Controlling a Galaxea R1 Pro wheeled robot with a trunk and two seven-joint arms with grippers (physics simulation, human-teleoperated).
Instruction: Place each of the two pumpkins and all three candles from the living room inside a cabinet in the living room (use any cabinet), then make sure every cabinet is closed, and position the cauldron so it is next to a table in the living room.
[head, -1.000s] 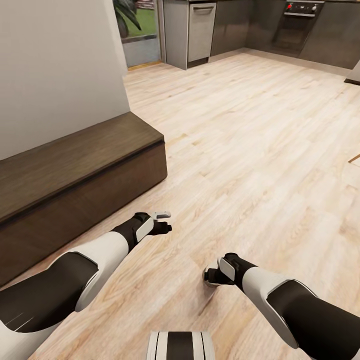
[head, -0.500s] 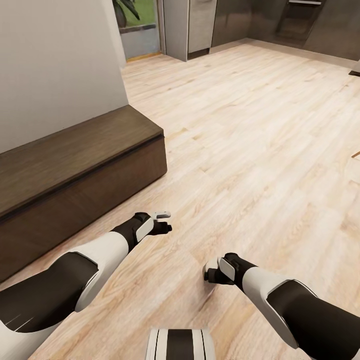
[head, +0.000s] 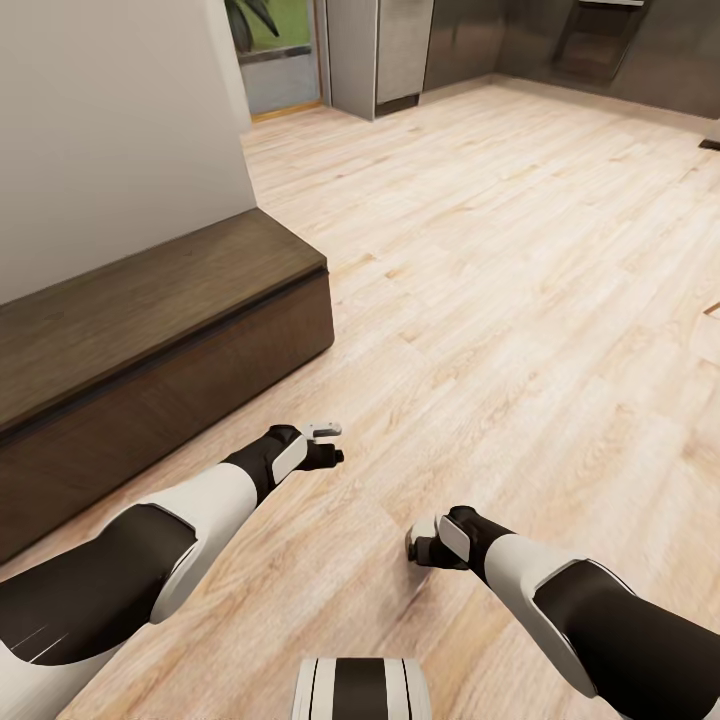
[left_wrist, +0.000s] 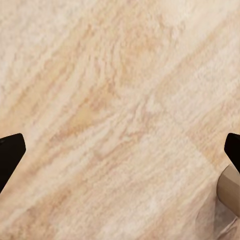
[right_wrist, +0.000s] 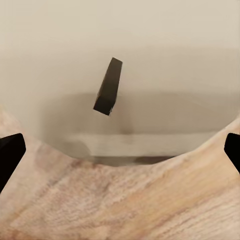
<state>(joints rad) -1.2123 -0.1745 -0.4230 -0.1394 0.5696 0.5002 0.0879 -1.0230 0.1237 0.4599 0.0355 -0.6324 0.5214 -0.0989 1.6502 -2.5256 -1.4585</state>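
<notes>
Nearest, both arms hang low over the plank floor (head: 520, 300): the left claw (head: 325, 445) is spread wide and empty, and so is the right claw (head: 415, 550). Left of them sits the low dark-brown cabinet (head: 150, 340), fronts closed. Far off, kitchen cupboards (head: 400, 45). Since half a second ago the view barely shifts, so the robot is likely pausing beside the cabinet.

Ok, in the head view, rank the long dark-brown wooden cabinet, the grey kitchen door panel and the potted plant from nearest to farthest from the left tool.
1. Long dark-brown wooden cabinet, beside the left tool, along the wall.
2. Grey kitchen door panel, far across the floor.
3. Potted plant, beyond the doorway.
</notes>
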